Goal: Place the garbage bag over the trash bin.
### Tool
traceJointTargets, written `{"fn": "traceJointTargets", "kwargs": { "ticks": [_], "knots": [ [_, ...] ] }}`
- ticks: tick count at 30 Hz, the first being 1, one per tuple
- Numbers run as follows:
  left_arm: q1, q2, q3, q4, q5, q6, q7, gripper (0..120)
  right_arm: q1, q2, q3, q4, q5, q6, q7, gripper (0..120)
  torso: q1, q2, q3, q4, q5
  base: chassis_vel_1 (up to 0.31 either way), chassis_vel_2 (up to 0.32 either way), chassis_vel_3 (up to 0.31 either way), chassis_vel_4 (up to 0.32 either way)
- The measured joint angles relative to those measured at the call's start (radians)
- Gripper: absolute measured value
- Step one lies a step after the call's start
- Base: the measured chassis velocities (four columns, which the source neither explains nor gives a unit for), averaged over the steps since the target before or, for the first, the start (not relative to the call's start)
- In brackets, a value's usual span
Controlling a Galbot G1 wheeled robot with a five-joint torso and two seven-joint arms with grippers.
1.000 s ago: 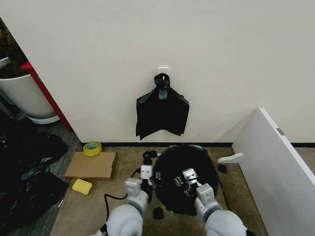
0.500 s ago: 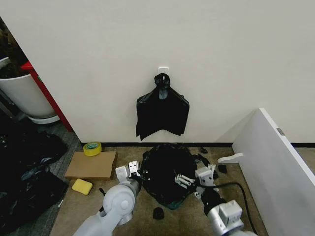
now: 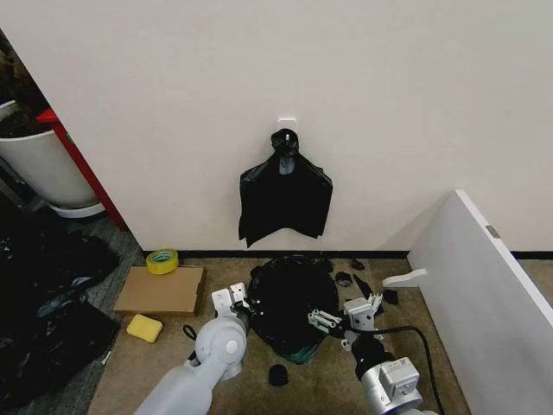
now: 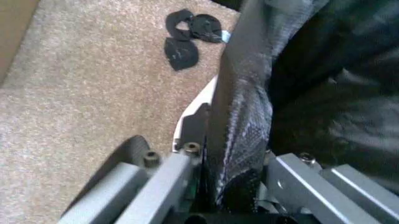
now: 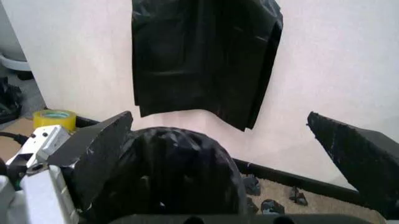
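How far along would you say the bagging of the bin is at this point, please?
Mostly done: the garbage bag already drapes over the trash bin, whose pale base peeks out below. In hand: the left gripper pinches the bag's edge at the rim; the right gripper is open beside it. Left: letting go.

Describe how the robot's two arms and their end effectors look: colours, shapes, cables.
Both arms are smooth, rounded, light grey-white shells with bulbous joints. The left end effector is a small whitish block with silver metal bars and visible bolts at the wrist. The right end effector is white-grey with slim pale fingers whose tips look black and wedge-shaped up close. A black cable loops along the right arm.
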Motion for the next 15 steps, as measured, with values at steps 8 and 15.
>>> {"fn": "traceJointTargets", "kwargs": {
  "ticks": [8, 15],
  "knots": [
    [0.035, 0.017, -0.029, -0.056, 0.018, 0.017, -0.012, 41, 0.004, -0.003, 0.008, 0.003, 0.012, -0.007, 0.002, 100, 0.000, 0.000, 0.000, 0.0000, 0.0000, 0.000, 0.000, 0.000, 0.000],
    [0.094, 0.070, -0.072, -0.166, 0.070, 0.057, 0.025, 66, 0.002, 0.018, 0.009, 0.003, 0.023, 0.000, 0.006, 100, 0.000, 0.000, 0.000, 0.0000, -0.0001, 0.000, 0.000, 0.000, 0.000]
  ]
}}
